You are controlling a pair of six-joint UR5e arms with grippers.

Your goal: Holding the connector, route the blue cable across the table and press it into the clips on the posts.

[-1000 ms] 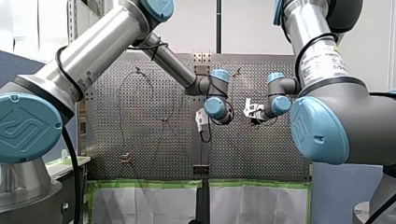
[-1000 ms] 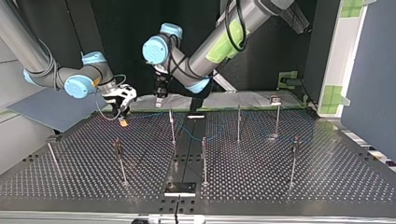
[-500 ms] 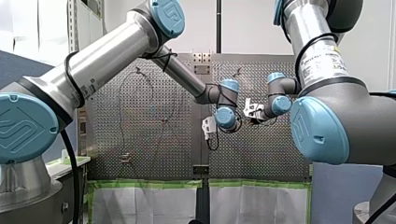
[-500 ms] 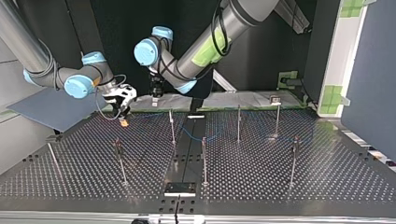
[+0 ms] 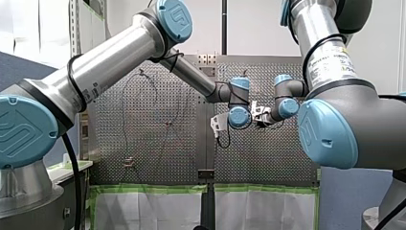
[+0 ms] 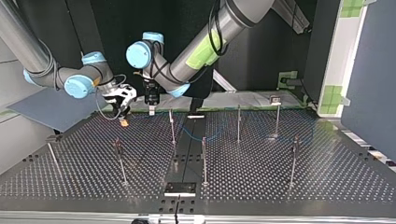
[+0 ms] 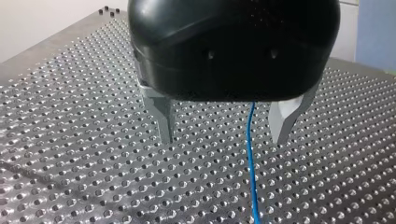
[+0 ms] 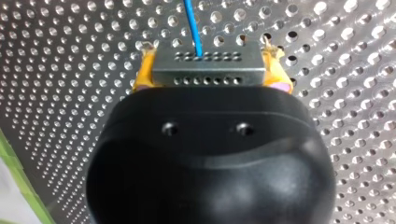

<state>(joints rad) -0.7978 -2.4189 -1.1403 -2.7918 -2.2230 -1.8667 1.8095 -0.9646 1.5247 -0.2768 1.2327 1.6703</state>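
Note:
My right gripper (image 8: 208, 86) is shut on the grey metal connector (image 8: 208, 70), its yellow pads on both sides. The blue cable (image 8: 194, 32) leaves the connector ahead of it. In the top view this gripper (image 6: 123, 122) hangs low over the perforated table (image 6: 280, 186) at the back left. My left gripper (image 7: 222, 140) stands open just above the table, metal fingers (image 7: 163, 116) apart. The blue cable (image 7: 252, 177) hangs down between them, touching neither. In the top view my left gripper (image 6: 151, 111) is close beside the right one. The cable (image 6: 212, 136) sags between the posts.
Several thin posts with clips stand on the table: one (image 6: 172, 126) just in front of my left gripper, others (image 6: 204, 161) (image 6: 293, 161) nearer the front edge. A black plate (image 6: 180, 188) lies at the front middle. Green-taped sheets (image 5: 153, 206) hang off the table's edge.
My left arm has swung toward the top view's left, bringing its open gripper close to the right gripper. My right arm and the connector have stayed in place.

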